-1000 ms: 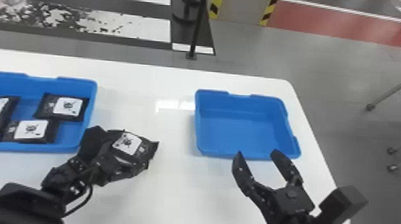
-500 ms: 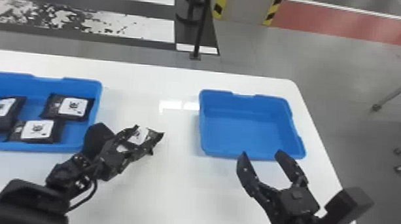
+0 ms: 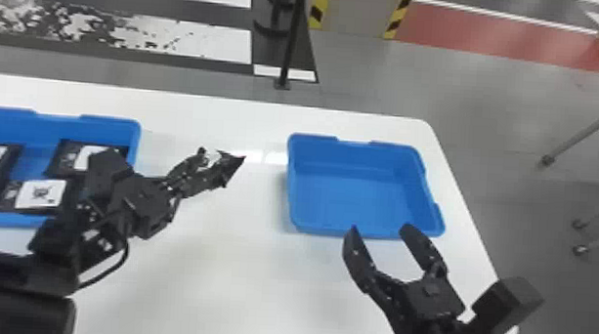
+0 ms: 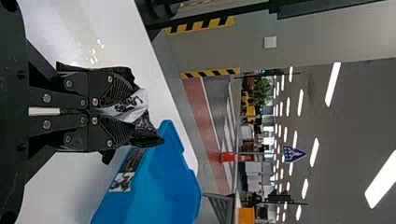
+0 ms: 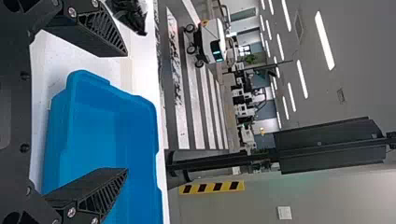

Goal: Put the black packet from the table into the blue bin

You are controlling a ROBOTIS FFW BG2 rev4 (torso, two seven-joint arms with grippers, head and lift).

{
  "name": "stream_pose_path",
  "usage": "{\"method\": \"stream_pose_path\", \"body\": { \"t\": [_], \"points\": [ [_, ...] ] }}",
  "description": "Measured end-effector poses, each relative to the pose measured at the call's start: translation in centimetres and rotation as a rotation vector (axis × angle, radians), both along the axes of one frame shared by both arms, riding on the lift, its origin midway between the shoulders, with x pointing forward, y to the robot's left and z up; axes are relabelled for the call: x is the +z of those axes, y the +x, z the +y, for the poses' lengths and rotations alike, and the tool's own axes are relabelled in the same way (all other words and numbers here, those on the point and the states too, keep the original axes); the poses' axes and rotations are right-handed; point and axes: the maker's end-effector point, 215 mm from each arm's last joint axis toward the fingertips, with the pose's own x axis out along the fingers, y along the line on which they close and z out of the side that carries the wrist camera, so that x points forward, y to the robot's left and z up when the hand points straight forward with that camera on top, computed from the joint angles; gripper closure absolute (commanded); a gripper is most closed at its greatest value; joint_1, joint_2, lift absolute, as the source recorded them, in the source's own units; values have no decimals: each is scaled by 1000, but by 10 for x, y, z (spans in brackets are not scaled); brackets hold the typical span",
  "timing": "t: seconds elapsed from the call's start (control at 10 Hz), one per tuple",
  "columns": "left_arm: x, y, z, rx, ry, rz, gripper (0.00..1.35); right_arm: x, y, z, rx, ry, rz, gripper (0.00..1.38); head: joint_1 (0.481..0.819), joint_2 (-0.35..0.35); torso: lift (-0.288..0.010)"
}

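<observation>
- Left gripper [image 3: 214, 167]: two flat black fingers together, clamped on the black packet with a white printed label [image 4: 138, 106].
- Packet position: over the smooth white table [image 3: 233, 283], in the gap between the two bins; outside both.
- Right gripper [image 3: 378, 228]: flat black fingers wide apart, nothing between them; located at the near side of the right bin.
- Rectangular blue plastic bin, open-topped [image 3: 356, 143]: right part of table.
- Second blue plastic bin [image 3: 35, 149]: left side of table; three black packets with white labels [image 3: 41, 194] inside, lying label up. Left arm passes above its near right corner.
- Slim black post [image 3: 293, 36]: on the floor beyond the table's far edge.
</observation>
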Motion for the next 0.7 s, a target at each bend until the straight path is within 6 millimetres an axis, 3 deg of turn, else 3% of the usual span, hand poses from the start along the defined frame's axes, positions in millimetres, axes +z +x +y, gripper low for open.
{"method": "stream_pose_path", "body": {
  "t": [0.2,0.4,0.5,0.7],
  "points": [
    [22,14,63,82,46,-47,1210,0,0,0,1,0,0,136,695,-116,-110],
    [12,22,162,232,181,-41,1196,0,1,0,1,1,-1,136,695,-8,-110],
    [4,18,204,300,235,-20,955,-1,2,1,2,1,-1,136,695,63,-110],
    [-7,2,255,395,275,-1,220,-1,2,1,4,2,-1,136,695,130,-110]
  ]
}}
